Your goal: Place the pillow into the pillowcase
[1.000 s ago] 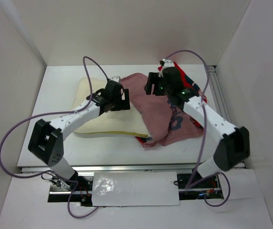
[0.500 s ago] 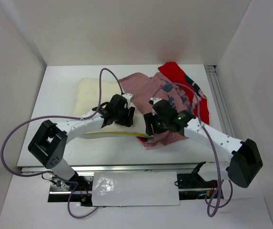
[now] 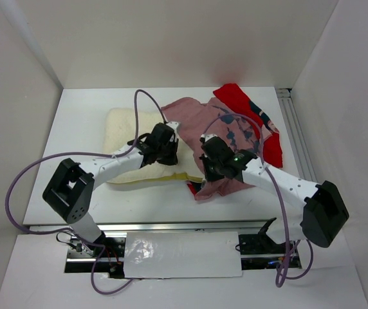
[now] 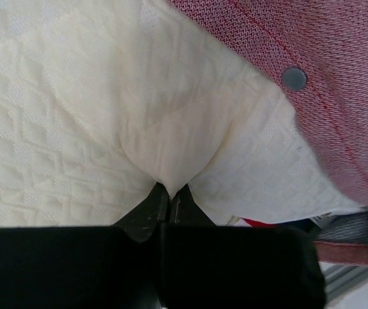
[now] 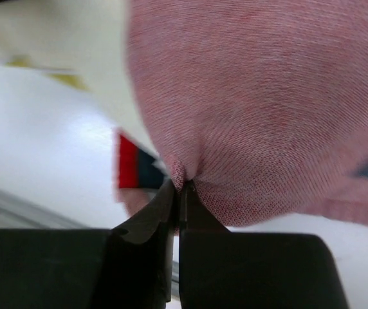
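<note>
My left pincer [image 4: 169, 194] clenched on a pinch of pillow [image 4: 74, 116], centre-left; my right pincer [image 5: 179, 188] clenched on pillowcase [image 5: 255, 96] edge lapping its right end, I judge to hold the mouth open.

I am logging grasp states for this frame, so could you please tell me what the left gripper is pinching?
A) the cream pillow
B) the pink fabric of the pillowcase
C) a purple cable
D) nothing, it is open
A: in the left wrist view the left gripper has its fingers closed on a puckered fold of the pillow, while the pillowcase lies beside it, outside that pinch.
</note>
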### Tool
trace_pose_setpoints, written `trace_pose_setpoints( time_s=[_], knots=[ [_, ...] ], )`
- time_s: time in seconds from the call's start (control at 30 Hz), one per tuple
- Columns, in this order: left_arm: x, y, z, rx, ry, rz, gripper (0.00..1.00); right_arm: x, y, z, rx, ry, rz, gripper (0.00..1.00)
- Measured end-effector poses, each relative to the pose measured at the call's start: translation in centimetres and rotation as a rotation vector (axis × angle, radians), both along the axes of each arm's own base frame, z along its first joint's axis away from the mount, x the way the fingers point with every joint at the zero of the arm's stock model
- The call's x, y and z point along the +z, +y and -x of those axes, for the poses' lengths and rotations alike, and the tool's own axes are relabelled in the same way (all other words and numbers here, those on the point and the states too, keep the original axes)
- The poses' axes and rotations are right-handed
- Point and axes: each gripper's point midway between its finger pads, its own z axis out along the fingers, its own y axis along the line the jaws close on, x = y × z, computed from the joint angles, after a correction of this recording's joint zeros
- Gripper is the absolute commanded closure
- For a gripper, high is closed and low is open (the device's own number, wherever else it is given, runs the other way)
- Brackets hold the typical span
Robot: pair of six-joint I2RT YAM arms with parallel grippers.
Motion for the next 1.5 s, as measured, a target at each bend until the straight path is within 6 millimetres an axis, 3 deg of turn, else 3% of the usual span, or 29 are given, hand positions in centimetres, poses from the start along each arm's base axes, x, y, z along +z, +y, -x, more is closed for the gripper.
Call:
trace_pose_setpoints(
  time_s=[0.13,0.4,0.5,0.6,0.67,0.7,0.73,0.77,0.83,0.87,0.9,1.03,1.07,1.17,1.27,1.4,1.5],
  knots=[
    [1.6,-1.5,0.1,0.013,0.037,0.084,1.00,2.3,3.4,1.1,0.143,-0.019,-0.138,1.00],
    [5.1,-4.8,0.0,0.027,0.087,0.287,1.00,11.0,10.9,2.2,0.497,-0.125,-0.489,1.00],
    [6.6,-5.6,-0.4,0.047,0.089,0.347,1.00,13.9,12.8,2.8,0.613,-0.165,-0.592,1.00],
    [7.9,-6.1,-0.7,0.076,0.096,0.391,1.00,15.1,13.7,3.4,0.691,-0.176,-0.650,1.00],
    [8.3,-6.3,-0.8,0.089,0.099,0.411,0.90,15.3,13.6,3.2,0.700,-0.180,-0.666,0.98],
    [8.3,-6.3,-0.7,0.092,0.100,0.413,0.81,15.4,13.4,3.0,0.698,-0.181,-0.671,0.91],
    [8.2,-6.2,-0.6,0.094,0.097,0.411,0.71,15.2,13.1,2.9,0.692,-0.179,-0.674,0.77],
    [8.1,-6.0,-0.5,0.094,0.097,0.405,0.55,15.0,12.8,2.8,0.680,-0.174,-0.672,0.74],
    [7.7,-5.3,0.1,0.101,0.102,0.381,0.45,13.9,11.9,2.8,0.662,-0.161,-0.652,0.62],
    [7.8,-4.8,0.5,0.107,0.097,0.368,0.36,13.1,11.2,2.8,0.645,-0.153,-0.631,0.48],
    [7.9,-4.3,0.8,0.103,0.087,0.354,0.32,12.5,10.7,2.9,0.627,-0.141,-0.616,0.41],
    [8.2,-1.8,2.0,0.141,0.072,0.272,0.06,11.7,8.4,3.0,0.561,-0.152,-0.544,0.23],
    [8.2,-1.1,2.2,0.156,0.070,0.249,0.00,12.1,8.0,2.6,0.536,-0.180,-0.529,0.23],
    [8.1,0.4,2.2,0.200,0.073,0.197,0.00,13.2,6.6,0.6,0.429,-0.265,-0.481,0.22],
    [8.5,2.3,1.1,0.263,0.073,0.172,0.00,14.2,5.2,-2.9,0.278,-0.320,-0.412,0.22],
    [9.5,5.8,-3.0,0.394,0.043,0.153,0.00,14.9,4.7,-8.8,0.115,-0.375,-0.316,0.23],
    [8.6,8.1,-6.4,0.476,0.049,0.128,0.03,14.6,5.5,-12.9,0.078,-0.396,-0.245,0.23]
  ],
)
